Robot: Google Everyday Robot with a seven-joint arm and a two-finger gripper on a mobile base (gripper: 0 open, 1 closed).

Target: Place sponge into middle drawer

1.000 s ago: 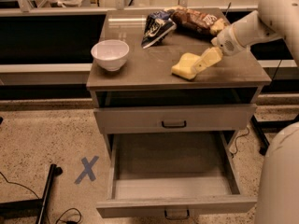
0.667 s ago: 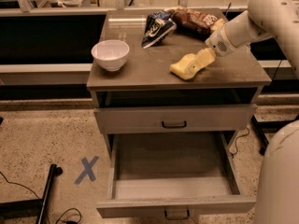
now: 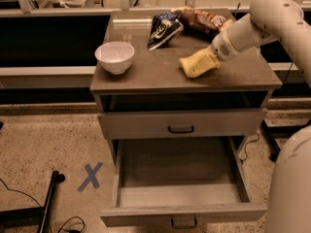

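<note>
The pale yellow sponge (image 3: pixel 197 64) is at the right of the cabinet top, its right end raised and between my gripper's open fingers. The gripper reaches in from the right on the white arm and is closing on that end of the sponge. The middle drawer (image 3: pixel 182 214) is pulled fully open below, wide and grey, with nothing showing inside it. It lies in front of and below the sponge.
A white bowl (image 3: pixel 115 56) stands at the left of the cabinet top (image 3: pixel 146 76). A dark blue bag (image 3: pixel 163 28) and a brown bag (image 3: pixel 201 19) lie at the back. The upper drawer (image 3: pixel 181 123) is closed. A blue tape X (image 3: pixel 91 176) marks the floor at left.
My gripper has moved a little to the left across the cabinet top. The drawers and bowl have not moved.
</note>
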